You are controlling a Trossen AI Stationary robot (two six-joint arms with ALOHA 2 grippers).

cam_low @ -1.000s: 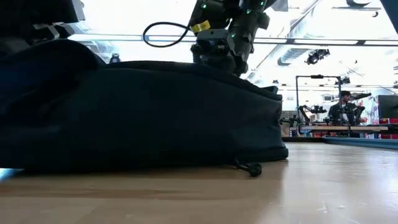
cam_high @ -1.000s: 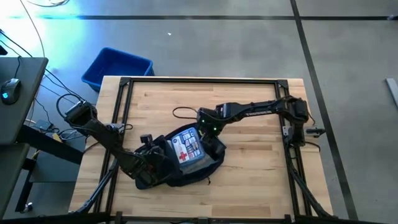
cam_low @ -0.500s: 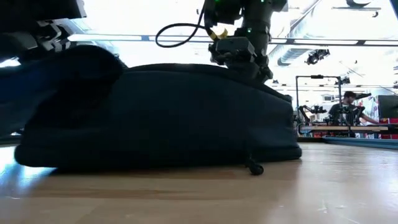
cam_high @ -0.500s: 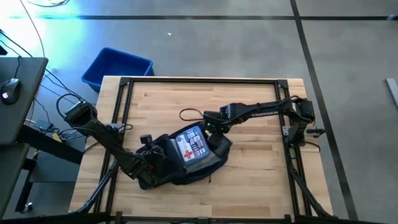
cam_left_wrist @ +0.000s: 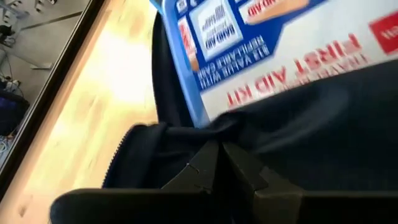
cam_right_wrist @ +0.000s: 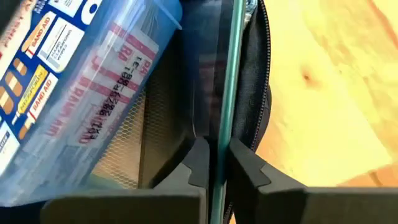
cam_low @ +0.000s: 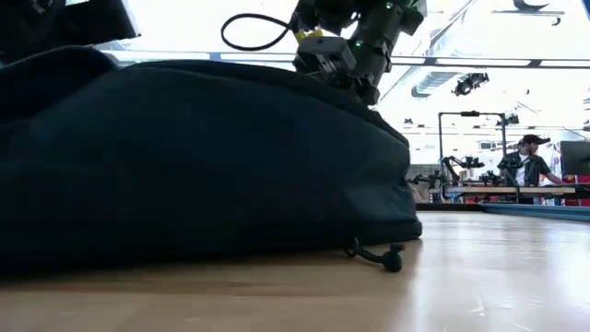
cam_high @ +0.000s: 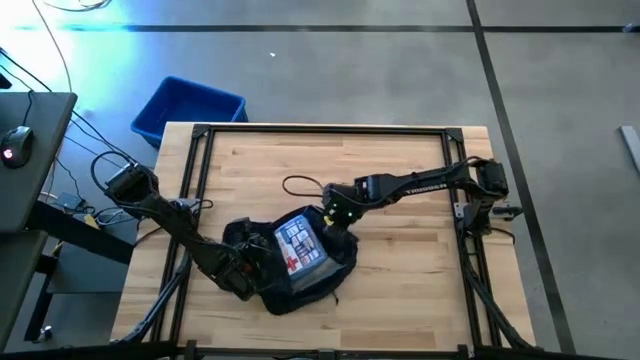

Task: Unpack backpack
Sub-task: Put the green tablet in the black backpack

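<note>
The dark backpack point(cam_high: 278, 296) lies on its side at the table's near middle, its opening upward. A blue and white first aid kit point(cam_high: 300, 247) shows in the opening. My left gripper point(cam_high: 243, 272) is shut on the backpack's left side. My right gripper point(cam_high: 335, 218) comes from the right, points steeply down into the opening's far right part, and is shut on a thin teal strip point(cam_right_wrist: 227, 93) beside the kit point(cam_right_wrist: 74, 81). What the strip belongs to, I cannot tell. The backpack point(cam_low: 203, 166) fills the low view's left. My left gripper pinches a fold of the backpack's dark fabric point(cam_left_wrist: 211, 132) between its two fingers, close to the zipper edge and just below the first aid kit point(cam_left_wrist: 267, 43). It comes slanting down from the table's left. My right gripper has the thin teal strip point(cam_right_wrist: 219, 142) between its two fingers, edge-on, running along the fingers. The fingers point down into the backpack, between the kit and the zipper rim point(cam_right_wrist: 264, 74).
A blue bin point(cam_high: 190, 108) stands on the floor past the table's far left corner. A black frame rail point(cam_high: 320, 128) runs round the table. Bare wood point(cam_high: 420, 260) lies right of the backpack. A zipper cord point(cam_low: 383, 256) trails on the table. A person point(cam_low: 530, 166) sits far behind.
The backpack has shifted and bunched: its right end first swung toward the table's right, then drew back left and toward the near edge, so it is more compact now. My right gripper has followed it and now stands over the opening's far right part.
</note>
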